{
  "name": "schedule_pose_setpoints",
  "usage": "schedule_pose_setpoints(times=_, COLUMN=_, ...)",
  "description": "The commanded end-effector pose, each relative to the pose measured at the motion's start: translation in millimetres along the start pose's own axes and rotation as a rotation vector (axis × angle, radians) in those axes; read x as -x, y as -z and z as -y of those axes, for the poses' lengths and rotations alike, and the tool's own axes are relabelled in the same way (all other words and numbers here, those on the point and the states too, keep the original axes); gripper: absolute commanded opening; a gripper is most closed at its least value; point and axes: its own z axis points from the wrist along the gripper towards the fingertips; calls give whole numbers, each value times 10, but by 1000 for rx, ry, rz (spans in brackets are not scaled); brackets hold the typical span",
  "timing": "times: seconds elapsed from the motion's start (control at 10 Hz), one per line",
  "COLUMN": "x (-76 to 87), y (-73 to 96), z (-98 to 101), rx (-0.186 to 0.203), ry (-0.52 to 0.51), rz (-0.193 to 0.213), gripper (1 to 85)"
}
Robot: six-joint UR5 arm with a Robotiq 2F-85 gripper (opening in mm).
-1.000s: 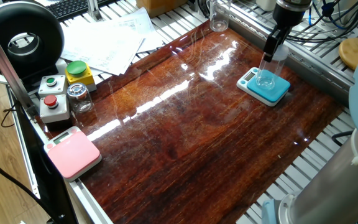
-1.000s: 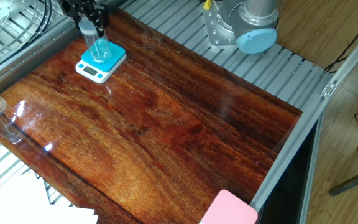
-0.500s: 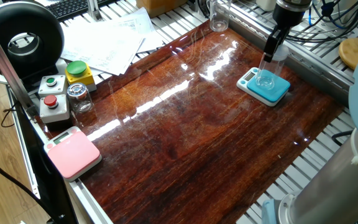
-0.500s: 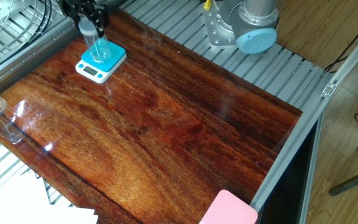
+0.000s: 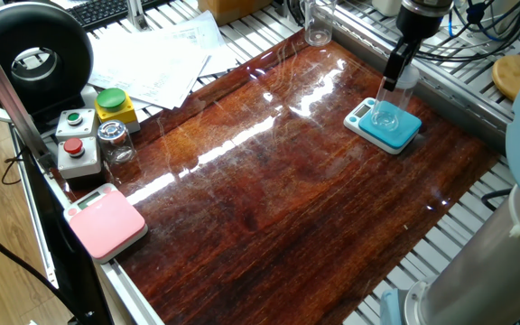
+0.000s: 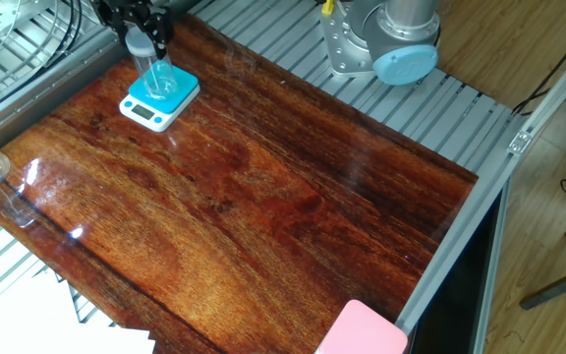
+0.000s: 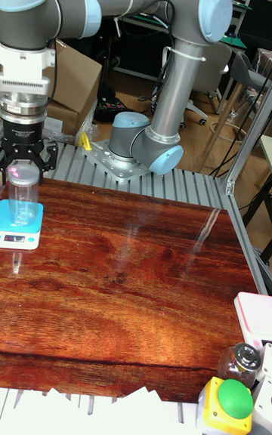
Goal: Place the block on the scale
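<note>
The block [image 5: 390, 101] is a clear plastic jar standing upright on the teal-blue scale [image 5: 397, 135] at the table's far right. It also shows in the other fixed view as the block [image 6: 156, 75] on the scale [image 6: 181, 92], and in the tall view as the block [image 7: 23, 201] on the scale [image 7: 21, 236]. My gripper [image 5: 399, 76] reaches down over the block's frosted top. Its fingers hug both sides of that top, seen at the gripper [image 6: 140, 41] and the gripper [image 7: 24, 171]. The block's base rests flat on the scale platform.
A pink scale [image 5: 105, 221] lies at the near left corner. Beside it stand a small glass jar with a metal lid [image 5: 116, 140] and button boxes [image 5: 78, 144]. A tall clear glass [image 5: 318, 23] stands at the far edge, with papers [image 5: 161, 54] nearby. The arm's base [image 7: 140, 148] sits at the table's near right.
</note>
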Motion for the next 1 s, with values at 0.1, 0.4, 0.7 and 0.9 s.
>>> schedule_pose_setpoints(times=0.1, x=6, y=12, z=-35, rx=17, ry=14, rz=3, gripper=747)
schedule_pose_setpoints(times=0.4, x=14, y=11, z=-55, rx=24, ry=15, rz=5, gripper=750)
schedule_pose_setpoints(times=0.7, x=-17, y=38, z=-87, rx=32, ry=11, rz=-5, gripper=763)
schedule_pose_setpoints(times=0.9, x=-45, y=113, z=-73, rx=21, ry=6, rz=-16, gripper=760)
